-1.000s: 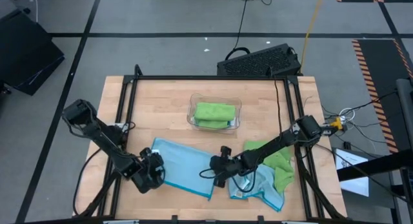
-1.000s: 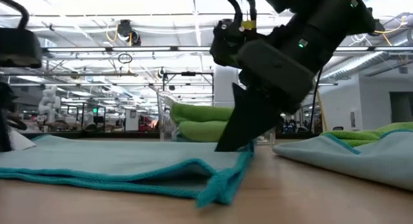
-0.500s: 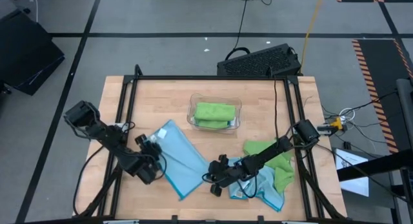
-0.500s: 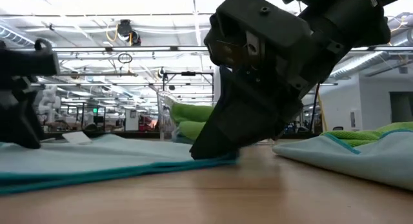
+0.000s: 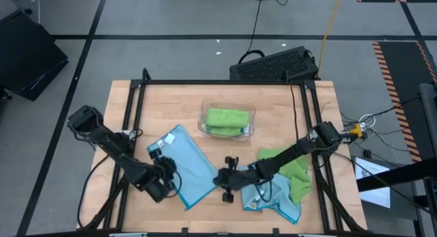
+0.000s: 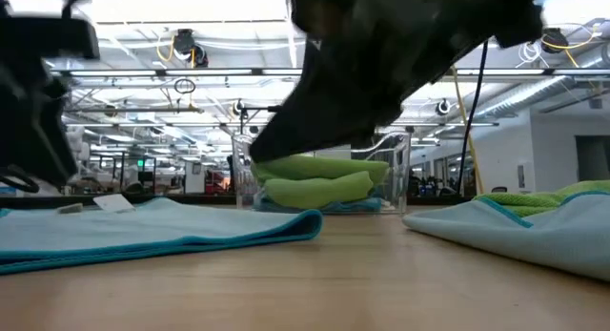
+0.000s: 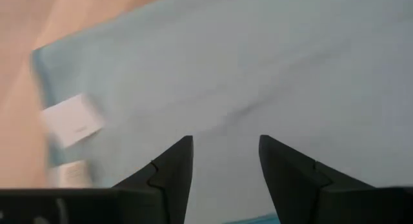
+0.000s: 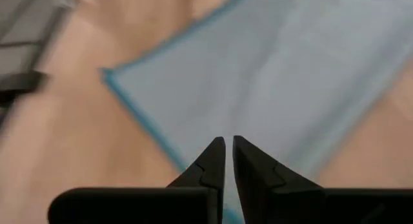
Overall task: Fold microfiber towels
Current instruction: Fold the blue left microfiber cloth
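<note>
A change of position shows on the light blue towel (image 5: 186, 166): a second ago it lay as a wide strip across the front of the bench (image 5: 171, 104), and now it lies as a slanted rectangle of about the same size, turned but not folded further. The right pincer (image 5: 225, 179), which was pressed down on the towel's edge then, has lifted clear, so this turn looks finished and the cloth probably needs only squaring or one more fold.

That right pincer is shut and empty, hovering just beside the towel's near corner, with the blue-edged cloth spread ahead of its tips in its wrist view. The left pincer (image 5: 166, 170) stands partly open with nothing between its fingers (image 7: 169, 172); it hangs low over the towel's opposite edge, the white tag (image 7: 72, 121) just off to one side of it. Whether it touches the fabric I cannot tell.

Beyond both pincers, a folded lime green towel (image 5: 227, 121) sits in the clear tray (image 5: 250, 127). Behind the right pincer, along its arm, a heap of unfolded green and blue towels (image 5: 287, 186) waits.
</note>
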`<state>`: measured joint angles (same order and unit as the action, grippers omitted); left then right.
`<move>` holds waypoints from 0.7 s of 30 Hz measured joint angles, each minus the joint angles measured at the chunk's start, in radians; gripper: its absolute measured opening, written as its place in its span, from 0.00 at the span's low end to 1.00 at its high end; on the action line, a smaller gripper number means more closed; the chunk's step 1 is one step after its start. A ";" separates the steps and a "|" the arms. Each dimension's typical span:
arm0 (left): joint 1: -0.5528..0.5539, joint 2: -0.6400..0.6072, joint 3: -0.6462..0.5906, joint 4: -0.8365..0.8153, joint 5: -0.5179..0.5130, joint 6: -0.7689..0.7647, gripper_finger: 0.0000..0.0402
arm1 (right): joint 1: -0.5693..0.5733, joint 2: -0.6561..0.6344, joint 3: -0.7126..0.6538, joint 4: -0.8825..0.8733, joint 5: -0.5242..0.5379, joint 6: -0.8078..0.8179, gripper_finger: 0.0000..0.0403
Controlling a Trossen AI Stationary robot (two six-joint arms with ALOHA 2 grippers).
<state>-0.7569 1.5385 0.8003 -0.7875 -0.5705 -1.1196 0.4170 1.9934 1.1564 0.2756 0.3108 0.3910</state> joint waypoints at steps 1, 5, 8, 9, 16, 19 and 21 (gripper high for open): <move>-0.013 -0.001 0.009 0.043 -0.003 0.001 0.45 | -0.011 0.000 0.000 -0.021 -0.001 0.000 0.06; -0.064 0.000 -0.010 0.269 -0.002 0.001 0.45 | -0.030 0.002 0.000 -0.126 0.000 0.006 0.06; -0.094 0.006 -0.035 0.355 -0.008 -0.046 0.45 | -0.031 0.013 0.000 -0.168 -0.002 0.022 0.06; -0.100 0.013 -0.046 0.367 -0.013 -0.062 0.45 | -0.031 0.019 0.001 -0.168 -0.002 0.028 0.06; -0.109 0.060 -0.171 0.388 -0.013 -0.112 0.45 | -0.006 0.069 0.003 -0.111 -0.023 0.110 0.06; -0.108 0.057 -0.207 0.393 -0.013 -0.117 0.45 | 0.013 0.080 0.004 -0.084 -0.038 0.164 0.06; -0.108 0.052 -0.219 0.384 -0.043 -0.092 0.45 | 0.030 0.081 0.004 -0.070 -0.050 0.193 0.06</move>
<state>-0.8654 1.5902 0.5812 -0.4033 -0.6133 -1.2116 0.4466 2.0747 1.1601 0.2054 0.2611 0.5844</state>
